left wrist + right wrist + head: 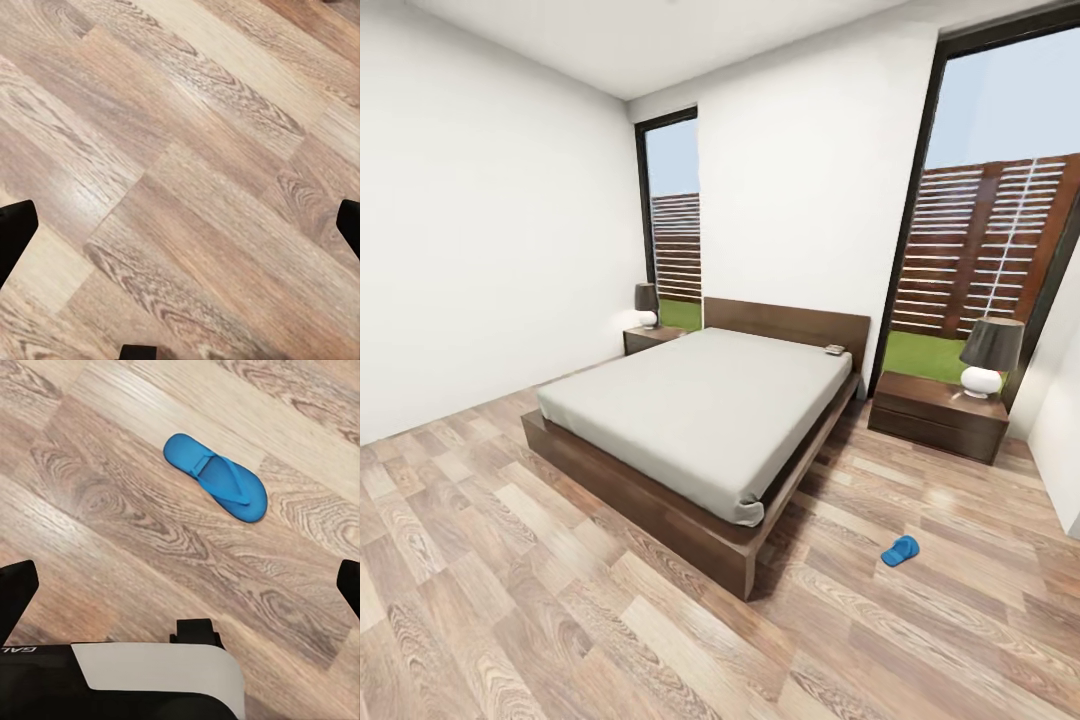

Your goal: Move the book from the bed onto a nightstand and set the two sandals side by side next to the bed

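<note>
The bed (700,410) stands in the middle of the bedroom, with a dark wooden frame and a plain off-white mattress. The book (834,349) is a small dark thing on the mattress by the headboard, on the side of the right nightstand (935,412). A second nightstand (650,338) stands at the bed's far left. One blue sandal (900,550) lies on the floor right of the bed's foot. In the right wrist view a blue sandal (217,478) lies flat on the planks, well beyond my open right gripper (180,585). My left gripper (180,225) is open over bare floor.
Each nightstand carries a lamp (988,358), (647,303). Tall black-framed windows (980,240) flank the headboard. White walls close the room on the left and far right. Wood-plank floor (510,560) stretches wide between me and the bed. Part of my own base (150,682) shows under the right gripper.
</note>
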Available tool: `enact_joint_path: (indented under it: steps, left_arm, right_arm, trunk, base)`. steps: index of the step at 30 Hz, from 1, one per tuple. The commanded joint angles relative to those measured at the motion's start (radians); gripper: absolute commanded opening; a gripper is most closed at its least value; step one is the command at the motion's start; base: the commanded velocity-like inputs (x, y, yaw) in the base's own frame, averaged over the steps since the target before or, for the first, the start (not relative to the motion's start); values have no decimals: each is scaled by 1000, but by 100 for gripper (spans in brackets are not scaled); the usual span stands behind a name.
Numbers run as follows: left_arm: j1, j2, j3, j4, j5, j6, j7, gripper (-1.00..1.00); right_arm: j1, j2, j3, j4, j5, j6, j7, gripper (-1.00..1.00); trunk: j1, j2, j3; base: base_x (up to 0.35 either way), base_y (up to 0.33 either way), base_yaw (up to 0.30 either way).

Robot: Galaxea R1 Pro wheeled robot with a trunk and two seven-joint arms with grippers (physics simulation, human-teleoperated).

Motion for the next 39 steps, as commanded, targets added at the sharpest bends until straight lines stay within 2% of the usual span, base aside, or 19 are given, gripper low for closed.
enact_joint_path:
  steps: [1,39]
  left_arm:
    - [0,0,-1,-1,9,-1,0,100]
    - [0,0,-1,-1,9,-1,-1,100]
  right_arm:
    - [0,0,-2,-1,-1,-2,0,100]
    - [0,0,-2,0,-1,-2,1,100]
  trunk:
    - [0,0,-1]
    - [0,0,-1]
  base:
    - [0,0,7]
    - [0,0,1]
